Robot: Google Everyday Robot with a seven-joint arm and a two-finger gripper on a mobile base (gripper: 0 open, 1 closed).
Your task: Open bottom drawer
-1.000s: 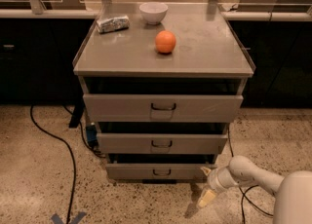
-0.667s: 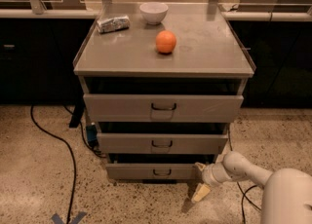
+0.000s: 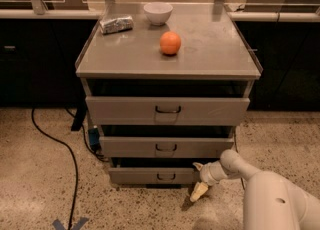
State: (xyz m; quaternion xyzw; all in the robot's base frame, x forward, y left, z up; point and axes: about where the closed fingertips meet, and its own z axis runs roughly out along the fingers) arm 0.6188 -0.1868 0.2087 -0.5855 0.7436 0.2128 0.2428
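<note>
The bottom drawer (image 3: 145, 175) is the narrowest grey front, lowest in the cabinet, with a small dark bar handle (image 3: 165, 176) at its centre. A dark gap shows above it; its inside is hidden. My gripper (image 3: 198, 178) is low by the floor at the right end of this drawer front, to the right of the handle and apart from it. Its fingers look spread, one fingertip (image 3: 197, 165) up by the drawer's top corner and the other (image 3: 199, 191) down near the floor. It holds nothing.
Above are the mid-sized drawer (image 3: 165, 147) and the widest drawer (image 3: 167, 110). On the cabinet top (image 3: 210, 49) lie an orange (image 3: 170, 43), a white bowl (image 3: 158, 13) and a foil packet (image 3: 116, 24). A black cable (image 3: 70, 154) runs over the floor at the left.
My gripper has moved left and slightly down, from beside the cabinet's lower right to the right end of the bottom drawer front. The drawers have not moved.
</note>
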